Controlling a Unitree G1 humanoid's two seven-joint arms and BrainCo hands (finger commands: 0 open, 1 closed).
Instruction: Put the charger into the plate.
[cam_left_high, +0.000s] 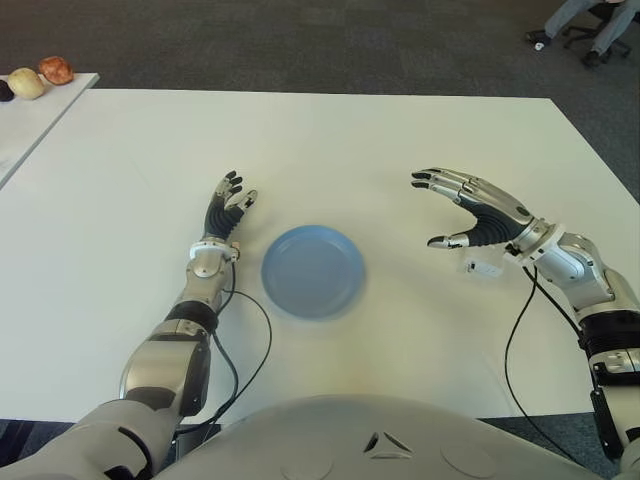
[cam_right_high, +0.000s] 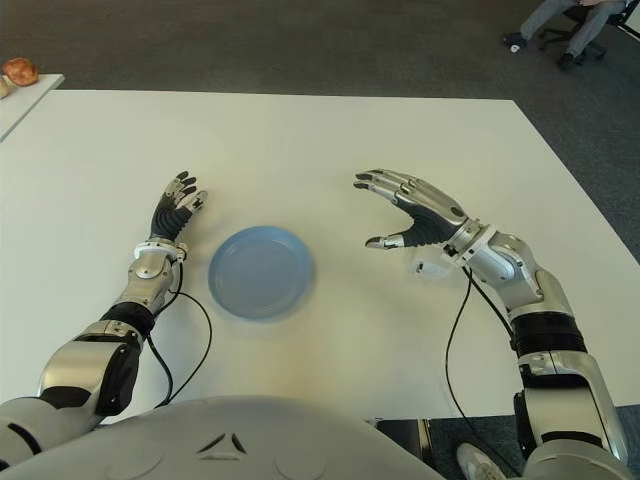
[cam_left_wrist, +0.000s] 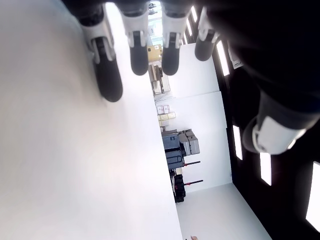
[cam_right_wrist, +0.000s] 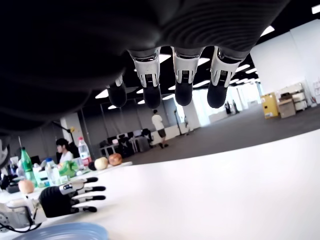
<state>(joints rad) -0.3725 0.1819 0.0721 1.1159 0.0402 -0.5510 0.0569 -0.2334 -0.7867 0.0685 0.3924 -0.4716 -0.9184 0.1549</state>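
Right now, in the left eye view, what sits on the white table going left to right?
Left hand, open, palm sideways → round blue plastic plate → right hand, fingers spread above the table → small white charger, partly under that hand's wrist.

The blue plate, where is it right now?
The blue plate sits on the white table in the eye views, between the open left hand and the open right hand, nearer the left.
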